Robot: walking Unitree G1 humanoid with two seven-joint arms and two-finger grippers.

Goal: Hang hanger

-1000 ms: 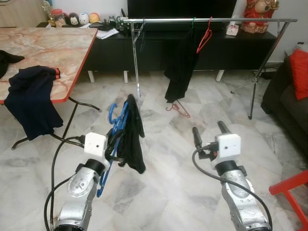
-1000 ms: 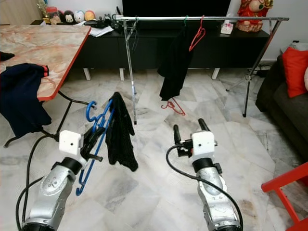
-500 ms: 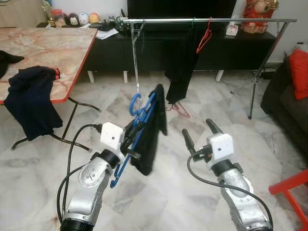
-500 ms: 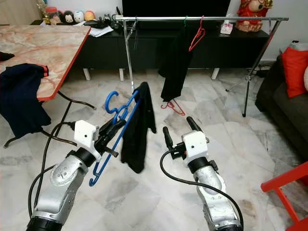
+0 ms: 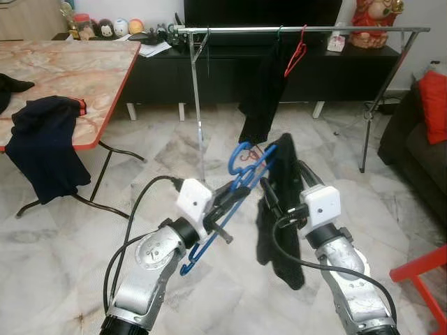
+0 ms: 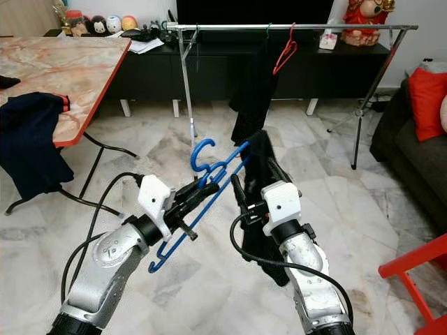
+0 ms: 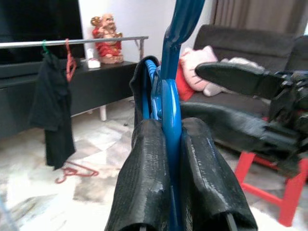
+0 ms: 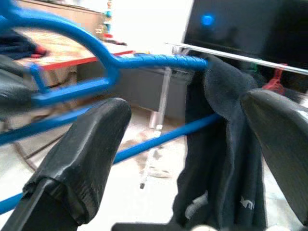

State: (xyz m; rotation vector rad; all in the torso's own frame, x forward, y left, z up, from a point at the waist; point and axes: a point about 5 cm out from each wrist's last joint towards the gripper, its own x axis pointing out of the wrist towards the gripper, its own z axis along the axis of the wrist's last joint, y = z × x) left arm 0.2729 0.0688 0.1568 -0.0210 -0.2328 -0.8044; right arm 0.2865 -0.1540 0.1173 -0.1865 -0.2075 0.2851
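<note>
A blue hanger (image 5: pixel 246 162) with a black garment (image 5: pixel 279 234) draped over its far end is held up above the floor. My left gripper (image 5: pixel 227 197) is shut on the hanger's middle, just by the hook; in the left wrist view both pads (image 7: pixel 144 183) press the blue hanger (image 7: pixel 169 120). My right gripper (image 5: pixel 286 183) is open, one finger on each side of the garment (image 8: pixel 221 144) and the hanger's end (image 8: pixel 144 60). Behind stands the metal clothes rail (image 5: pixel 335 29) with a black garment (image 5: pixel 262 91) and a red hanger (image 5: pixel 297 52) on it.
A second red hanger (image 5: pixel 260 158) lies on the floor under the rail. The marble table (image 5: pixel 70 70) at left has dark clothing (image 5: pixel 45 139) over its edge. A red chair (image 5: pixel 419 269) and a dark sofa (image 5: pixel 419 150) stand at right.
My left arm has swung the blue hanger and garment to the right and forward. The garment's end now sits between my right gripper's open fingers, which were empty before.
</note>
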